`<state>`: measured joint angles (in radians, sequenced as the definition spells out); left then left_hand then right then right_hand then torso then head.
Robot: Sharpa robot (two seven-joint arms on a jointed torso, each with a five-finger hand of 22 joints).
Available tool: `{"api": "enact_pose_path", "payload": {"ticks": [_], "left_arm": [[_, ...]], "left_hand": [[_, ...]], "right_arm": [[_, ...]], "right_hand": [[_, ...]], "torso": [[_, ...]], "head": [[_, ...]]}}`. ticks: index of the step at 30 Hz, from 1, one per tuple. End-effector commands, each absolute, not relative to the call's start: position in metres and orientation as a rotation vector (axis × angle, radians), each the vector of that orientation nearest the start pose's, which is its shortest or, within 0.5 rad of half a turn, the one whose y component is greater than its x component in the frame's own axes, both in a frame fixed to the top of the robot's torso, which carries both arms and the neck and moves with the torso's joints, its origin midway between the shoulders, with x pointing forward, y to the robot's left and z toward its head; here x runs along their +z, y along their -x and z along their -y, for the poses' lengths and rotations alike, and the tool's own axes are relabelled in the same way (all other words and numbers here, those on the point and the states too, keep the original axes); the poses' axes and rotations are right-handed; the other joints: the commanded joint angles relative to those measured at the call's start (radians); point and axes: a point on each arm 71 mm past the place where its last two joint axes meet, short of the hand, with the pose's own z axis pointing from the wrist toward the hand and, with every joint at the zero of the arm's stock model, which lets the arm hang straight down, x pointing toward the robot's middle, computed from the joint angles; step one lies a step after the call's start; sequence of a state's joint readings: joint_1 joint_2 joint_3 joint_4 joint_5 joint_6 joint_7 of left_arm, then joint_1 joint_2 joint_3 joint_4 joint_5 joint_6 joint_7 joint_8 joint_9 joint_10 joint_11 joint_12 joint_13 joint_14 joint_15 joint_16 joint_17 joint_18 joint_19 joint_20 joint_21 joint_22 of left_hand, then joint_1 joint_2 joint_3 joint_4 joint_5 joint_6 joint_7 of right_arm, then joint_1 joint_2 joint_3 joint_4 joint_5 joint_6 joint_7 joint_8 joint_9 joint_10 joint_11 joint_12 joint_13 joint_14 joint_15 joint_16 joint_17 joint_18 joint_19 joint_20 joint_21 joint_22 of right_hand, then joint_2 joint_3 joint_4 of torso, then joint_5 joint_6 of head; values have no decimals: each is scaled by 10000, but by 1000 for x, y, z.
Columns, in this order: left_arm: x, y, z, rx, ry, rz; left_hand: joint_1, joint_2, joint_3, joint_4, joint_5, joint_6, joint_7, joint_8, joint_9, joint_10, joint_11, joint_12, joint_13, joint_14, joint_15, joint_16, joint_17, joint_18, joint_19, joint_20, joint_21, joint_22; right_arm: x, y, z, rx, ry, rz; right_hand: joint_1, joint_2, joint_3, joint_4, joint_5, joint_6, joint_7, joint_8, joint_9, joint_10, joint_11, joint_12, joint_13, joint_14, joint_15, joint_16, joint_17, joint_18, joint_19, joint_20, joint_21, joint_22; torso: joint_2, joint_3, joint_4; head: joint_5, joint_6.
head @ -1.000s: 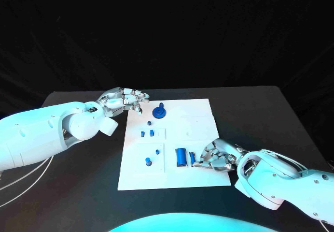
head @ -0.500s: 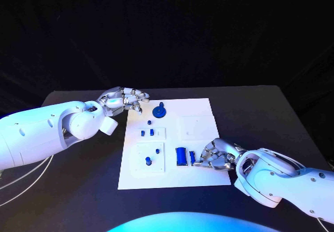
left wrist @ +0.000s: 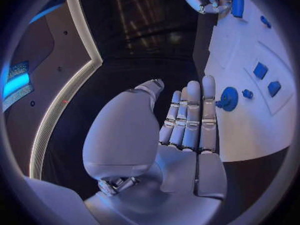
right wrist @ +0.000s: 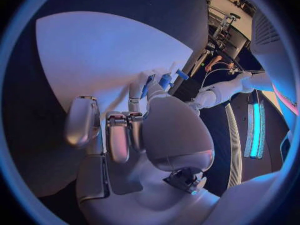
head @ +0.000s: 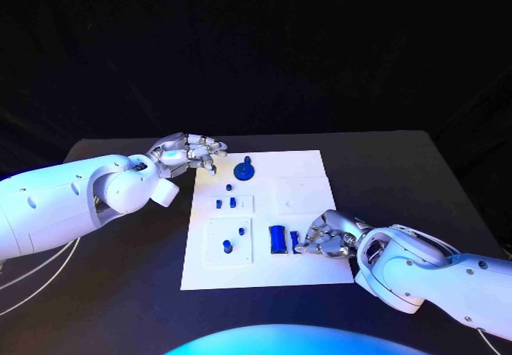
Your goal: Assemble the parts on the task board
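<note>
Two robot hands are at the task board. Right robot hand has fingers curled down at the near right of the board, tips at a thin blue bar beside a larger blue block; whether it grips the bar cannot be told. Judged, it is working that part toward seating. Left robot hand hovers off the board's far left corner, fingers together and holding nothing, near the round blue knob, apparently waiting. Smaller blue parts sit mid-board.
</note>
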<state>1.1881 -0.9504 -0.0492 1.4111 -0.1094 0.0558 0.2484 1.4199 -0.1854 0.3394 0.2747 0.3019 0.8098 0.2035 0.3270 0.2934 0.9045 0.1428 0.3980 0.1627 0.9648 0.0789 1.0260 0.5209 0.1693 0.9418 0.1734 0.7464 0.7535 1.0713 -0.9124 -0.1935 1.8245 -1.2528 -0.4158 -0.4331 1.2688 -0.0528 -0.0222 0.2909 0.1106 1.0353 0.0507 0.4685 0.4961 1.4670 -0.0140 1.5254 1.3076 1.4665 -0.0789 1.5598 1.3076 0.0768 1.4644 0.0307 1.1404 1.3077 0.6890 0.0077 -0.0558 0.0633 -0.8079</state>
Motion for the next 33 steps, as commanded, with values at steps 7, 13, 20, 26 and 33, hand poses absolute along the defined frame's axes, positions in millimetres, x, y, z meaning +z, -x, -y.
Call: {"api": "enact_pose_path", "payload": {"ticks": [7,13,20,26,33], "left_arm": [[-200,-491,-279,-15639,10490,-17025],[-200,-492,-281,-15577,10504,-16907],[-198,-494,-279,-15581,10523,-16379],[-198,-497,-278,-15301,10625,-15543],[-202,-504,-280,-14594,10953,-13937]], "left_hand": [[32,78,11,49,0,-61,-5,42,14,-17,7,65,9,-53,-31,51,14,139,69,-27,-69,-8],[53,80,-1,50,0,-57,-8,47,15,-16,5,71,12,-54,-31,50,14,139,73,-27,-74,-11],[87,39,-32,38,-8,-56,-15,52,15,-7,0,83,18,-64,-34,43,13,138,72,-29,-84,-15],[123,-25,-167,83,-12,-63,-18,65,12,-5,7,113,33,-328,-2,-115,-35,123,-104,-2,-257,-91],[393,97,-491,116,5,-89,18,150,-38,11,162,-45,-171,-1868,388,-2504,-1140,103,-1329,491,-2556,-1450]], "right_arm": [[-273,-370,171,6943,-1980,-20683],[-264,-371,176,7458,-2325,-20051],[-236,-396,193,9072,-3822,-18070],[-219,-431,217,10248,-5896,-16237],[-212,-476,243,10839,-7500,-14706]], "right_hand": [[-29,-95,-148,8,151,-36,35,-89,-29,803,-45,-25,2347,984,-14,-8,2353,-72,366,-37,-267,1383],[-498,-165,-561,10,811,-217,121,-174,-62,573,28,-458,2095,884,47,-208,1912,54,188,16,-1187,1143],[-565,-67,-968,11,885,-711,307,-378,-102,264,198,-962,1793,733,184,-549,1270,291,-144,138,-2961,615],[452,182,-1046,-18,1119,-1085,465,-548,-136,-376,334,-1944,1173,481,301,-1137,319,578,-590,249,-5239,-142],[1463,355,-1423,-112,1496,-2194,1006,-892,-219,-4714,899,-7628,-2851,-2451,826,-6292,-5776,993,-2531,762,-10292,-2564]], "torso": [[-8,-12,-5],[-42,-25,-10],[-137,-144,-23],[-289,-282,-30],[-441,-314,-60]], "head": [[11,43],[-18,89],[-144,272],[-191,464],[-148,894]]}}
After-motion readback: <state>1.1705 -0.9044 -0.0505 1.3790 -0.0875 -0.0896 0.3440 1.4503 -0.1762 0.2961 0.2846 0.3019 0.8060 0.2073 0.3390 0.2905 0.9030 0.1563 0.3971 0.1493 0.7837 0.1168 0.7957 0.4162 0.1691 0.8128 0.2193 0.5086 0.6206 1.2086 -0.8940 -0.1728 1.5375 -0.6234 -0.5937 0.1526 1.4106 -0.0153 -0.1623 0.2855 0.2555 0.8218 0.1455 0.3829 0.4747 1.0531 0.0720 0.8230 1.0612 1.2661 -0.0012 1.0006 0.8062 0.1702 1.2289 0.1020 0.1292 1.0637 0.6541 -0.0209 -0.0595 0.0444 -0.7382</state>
